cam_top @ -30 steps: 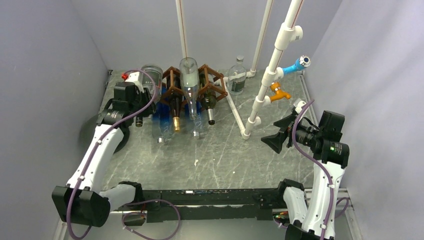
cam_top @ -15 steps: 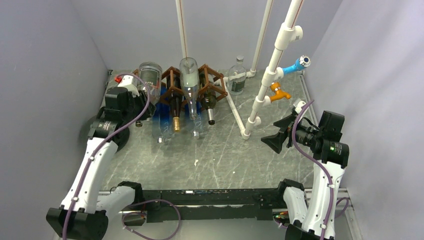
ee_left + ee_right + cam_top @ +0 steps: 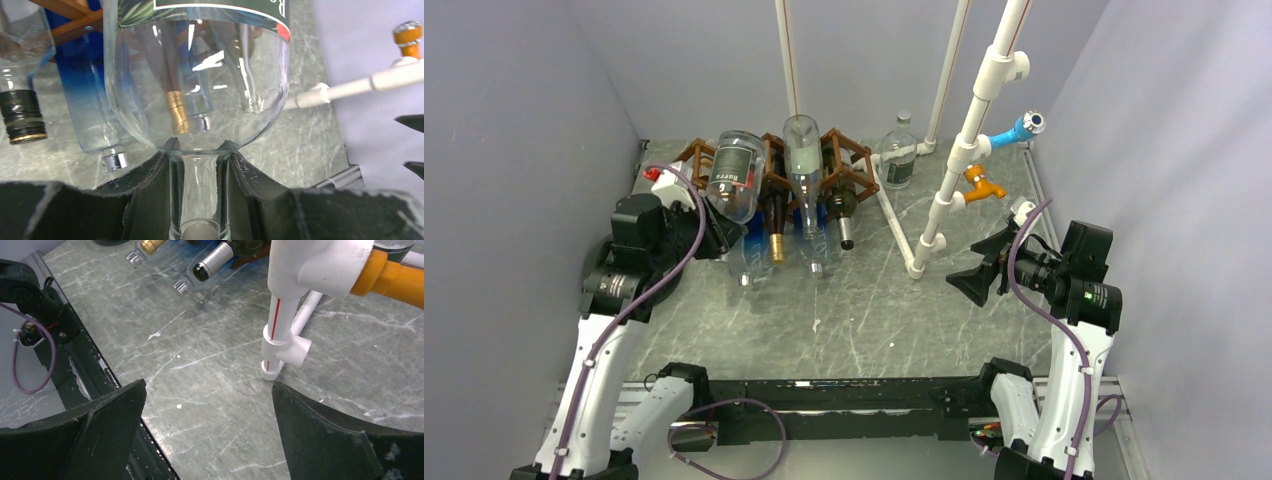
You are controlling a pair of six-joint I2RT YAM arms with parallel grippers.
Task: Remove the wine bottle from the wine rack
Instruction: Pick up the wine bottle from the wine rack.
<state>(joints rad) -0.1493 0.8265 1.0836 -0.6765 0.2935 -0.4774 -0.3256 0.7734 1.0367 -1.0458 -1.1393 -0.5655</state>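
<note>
A clear wine bottle [image 3: 734, 178] with a dark label hangs tilted in front of the left end of the brown wooden wine rack [image 3: 856, 168], base up and neck down. My left gripper [image 3: 714, 232] is shut on its neck. In the left wrist view the black fingers [image 3: 145, 190] press on both sides of the glass neck, just under the bottle's shoulder [image 3: 197, 90]. Other bottles still lie in the rack, among them a clear one [image 3: 802, 170] and a gold-capped dark one [image 3: 775, 235]. My right gripper [image 3: 976, 275] is open over the bare table at the right, nothing between its fingers [image 3: 115, 410].
A white pipe frame [image 3: 954, 170] with a blue tap [image 3: 1022, 128] and an orange tap [image 3: 980, 184] stands right of the rack. A small clear bottle [image 3: 898, 155] stands upright behind it. A blue bottle [image 3: 82, 100] and a dark-capped neck [image 3: 22, 117] poke out beside the held bottle.
My left arm has drawn back toward the near left, pulling the clear bottle out of the rack's left end and tipping its base upward. The right arm has not moved.
</note>
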